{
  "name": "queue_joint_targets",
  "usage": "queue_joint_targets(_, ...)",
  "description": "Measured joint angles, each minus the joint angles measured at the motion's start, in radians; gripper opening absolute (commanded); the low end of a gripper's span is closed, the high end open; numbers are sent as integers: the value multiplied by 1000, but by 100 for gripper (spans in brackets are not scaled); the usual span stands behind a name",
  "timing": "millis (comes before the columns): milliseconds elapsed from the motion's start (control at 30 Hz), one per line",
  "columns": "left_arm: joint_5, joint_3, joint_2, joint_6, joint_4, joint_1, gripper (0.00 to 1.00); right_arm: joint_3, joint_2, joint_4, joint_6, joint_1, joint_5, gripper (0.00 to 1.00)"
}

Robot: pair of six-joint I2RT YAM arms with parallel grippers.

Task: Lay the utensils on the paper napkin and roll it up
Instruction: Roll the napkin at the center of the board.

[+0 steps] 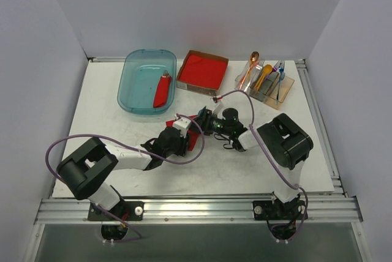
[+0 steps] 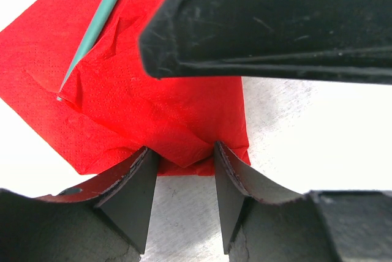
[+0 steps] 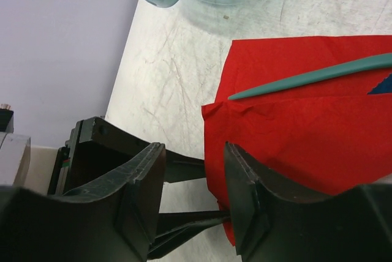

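Holding: my left pincer [image 2: 184, 152] stands half apart, a fingertip at either side of the bunched near corner of the paper napkin [image 2: 153, 103] — whether they pinch it I cannot tell
Right pincer: my right pincer [image 3: 195, 152] is parted and grips nothing; one finger [image 3: 251, 194] overlaps the napkin's folded edge
Task things: the napkin lies at the middle of the table [image 1: 104, 127], between my two pincers, which meet tip to tip; the teal spoon [image 3: 318, 77] lies on it, only its slim handle in view, and the blue piece [image 3: 381, 86] just beside it is mostly out of frame
In the way: seen from the left wrist, my right pincer's dark finger [image 2: 275, 23] hangs over the napkin; seen from the right wrist, my left fingers [image 3: 184, 165] reach in at the napkin's edge, right in my gap
Around: beyond the napkin, a teal bin [image 1: 138, 81] with a red roll [image 1: 162, 90] inside; to its right a red stack [image 1: 202, 69] with cardboard sides; far right, a clear holder [image 1: 269, 90] with an orange spoon [image 1: 252, 65], a yellow utensil [image 1: 264, 77] and others — all apart from the napkin
Edges: the napkin's near edge is creased and doubled over; a wall [image 3: 55, 41] runs along the table's left side; a metal rail [image 1: 196, 208] runs along the near side by my arm bases
Room: white tabletop shows left of the napkin and on its near side; purple cables [image 1: 73, 141] loop beside both arms
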Motion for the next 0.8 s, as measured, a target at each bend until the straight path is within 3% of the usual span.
queue_joint_targets(433, 0, 1, 1, 0, 0, 0, 49, -99, 33, 79, 21, -3, -3, 14)
queue_joint_targets(800, 0, 1, 0, 0, -1, 0, 49, -112, 91, 117, 42, -25, -1, 10)
